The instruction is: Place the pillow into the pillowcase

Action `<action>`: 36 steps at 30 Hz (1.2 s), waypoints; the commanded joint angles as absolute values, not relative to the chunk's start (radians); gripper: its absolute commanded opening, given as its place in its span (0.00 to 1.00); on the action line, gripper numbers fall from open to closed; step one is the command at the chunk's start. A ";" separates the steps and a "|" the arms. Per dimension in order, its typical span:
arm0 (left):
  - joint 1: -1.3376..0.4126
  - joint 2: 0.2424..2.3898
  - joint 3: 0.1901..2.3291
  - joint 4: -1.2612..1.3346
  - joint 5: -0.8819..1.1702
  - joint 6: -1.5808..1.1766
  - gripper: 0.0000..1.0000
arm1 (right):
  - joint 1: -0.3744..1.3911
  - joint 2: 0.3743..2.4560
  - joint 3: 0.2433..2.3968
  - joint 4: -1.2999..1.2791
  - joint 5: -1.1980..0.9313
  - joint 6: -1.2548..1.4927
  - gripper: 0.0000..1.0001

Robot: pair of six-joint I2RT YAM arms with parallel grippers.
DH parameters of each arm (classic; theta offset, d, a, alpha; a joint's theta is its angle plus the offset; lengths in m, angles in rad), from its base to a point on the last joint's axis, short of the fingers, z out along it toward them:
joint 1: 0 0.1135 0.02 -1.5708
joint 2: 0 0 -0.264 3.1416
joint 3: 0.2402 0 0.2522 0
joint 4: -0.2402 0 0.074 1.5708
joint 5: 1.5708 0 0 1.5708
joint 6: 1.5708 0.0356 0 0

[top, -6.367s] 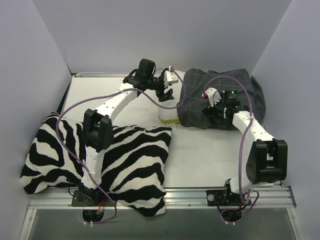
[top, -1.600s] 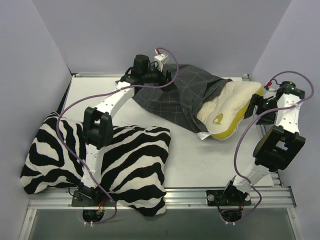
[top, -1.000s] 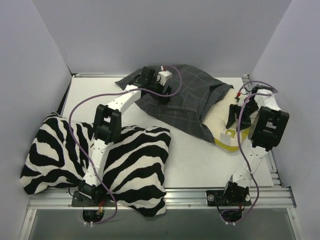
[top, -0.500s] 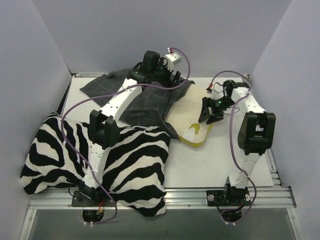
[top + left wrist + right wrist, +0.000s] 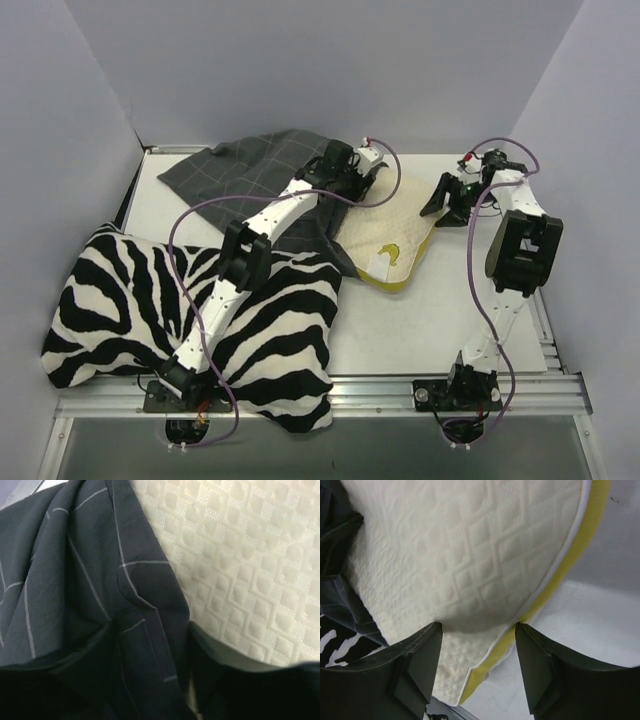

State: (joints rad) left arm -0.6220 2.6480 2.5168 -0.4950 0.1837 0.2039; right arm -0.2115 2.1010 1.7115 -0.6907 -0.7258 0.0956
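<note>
The white quilted pillow [image 5: 385, 230] with its yellow edge lies flat at the table's centre-right, mostly bare. The dark grey checked pillowcase [image 5: 250, 175] lies crumpled to its left at the back, and only its edge overlaps the pillow's left side. My left gripper [image 5: 350, 185] sits at that overlap. In the left wrist view, bunched pillowcase [image 5: 75, 580] runs down into the dark between my jaws, next to the pillow [image 5: 250, 555]. My right gripper [image 5: 440, 200] is closing on the pillow's far right edge, and its fingers straddle the pillow [image 5: 470, 555] at the right gripper's tips [image 5: 476, 635].
A large zebra-striped cushion [image 5: 200, 320] fills the near left of the table [image 5: 450, 300], touching the pillowcase's near edge. Grey walls close in at the back and on both sides. A metal rail runs along the near edge.
The pillowcase has slid left off the pillow, baring most of it. My left gripper moved down to the case's edge. My right gripper moved out and back to the pillow's far right edge.
</note>
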 commanded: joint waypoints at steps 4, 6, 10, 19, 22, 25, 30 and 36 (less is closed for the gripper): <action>-0.627 2.620 2.528 -0.371 0.295 0.201 0.23 | -0.146 2.160 1.683 -0.591 -0.828 0.214 0.38; -0.643 2.611 2.517 -0.304 0.417 0.164 0.13 | -0.132 2.154 1.628 -0.542 -0.857 0.259 0.25; -0.753 2.647 2.604 -0.206 0.673 0.037 0.00 | -0.095 2.067 1.497 -0.300 -0.940 0.476 0.09; -0.796 2.616 2.494 -0.107 1.146 -0.299 0.00 | -0.123 1.994 1.315 0.078 -0.977 0.771 0.00; -0.795 2.565 2.425 -0.237 1.190 -0.191 0.04 | -0.133 1.991 1.304 0.162 -0.977 0.837 0.00; -0.790 2.527 2.428 -0.447 1.125 -0.009 0.41 | -0.153 1.987 1.316 0.187 -0.971 0.854 0.00; -0.730 2.425 2.398 -0.489 0.852 0.101 0.82 | -0.247 1.980 1.339 0.184 -0.930 0.850 0.00; -0.594 2.307 2.315 -0.520 0.724 0.069 0.87 | -0.324 1.942 1.351 0.019 -0.920 0.757 0.14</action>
